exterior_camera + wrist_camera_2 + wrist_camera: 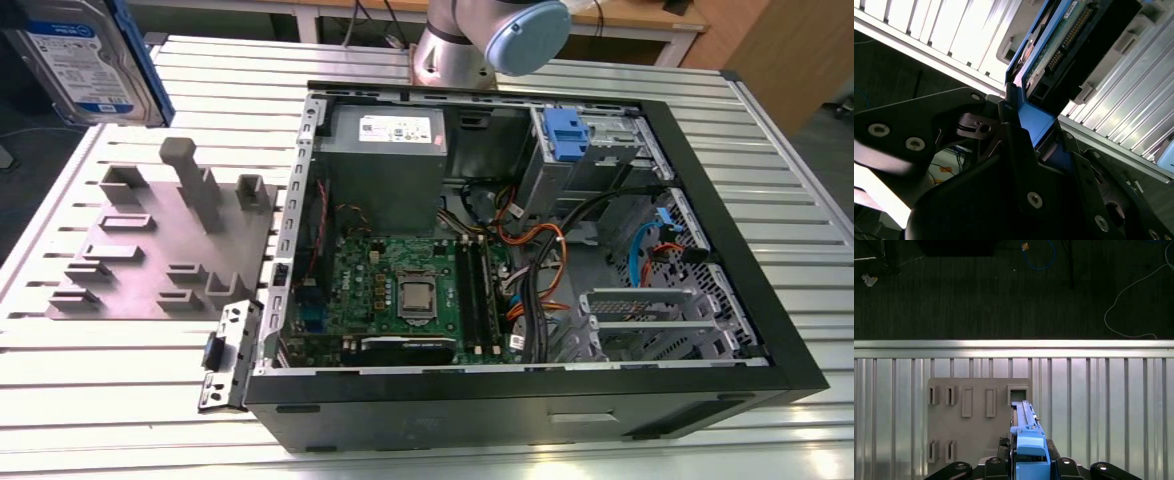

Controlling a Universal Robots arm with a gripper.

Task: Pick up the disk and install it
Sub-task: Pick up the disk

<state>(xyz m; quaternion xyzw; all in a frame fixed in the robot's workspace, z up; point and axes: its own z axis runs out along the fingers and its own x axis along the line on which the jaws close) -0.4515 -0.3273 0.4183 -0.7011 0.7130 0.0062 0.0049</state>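
Observation:
The disk, a silver drive with a white-and-blue label in a blue bracket, hangs upright in the air at the exterior view's upper left, above the table's far corner. In the first wrist view the disk shows edge-on over the grey fixture plate, and my gripper is shut on its blue bracket. The second wrist view looks along the black fingers clamped on the bracket, with the disk's connector side visible beyond them.
The open computer case lies on the slatted aluminium table. Inside are a grey power supply, a motherboard, cables and a drive bay with a blue latch. The grey fixture plate carries upright pegs.

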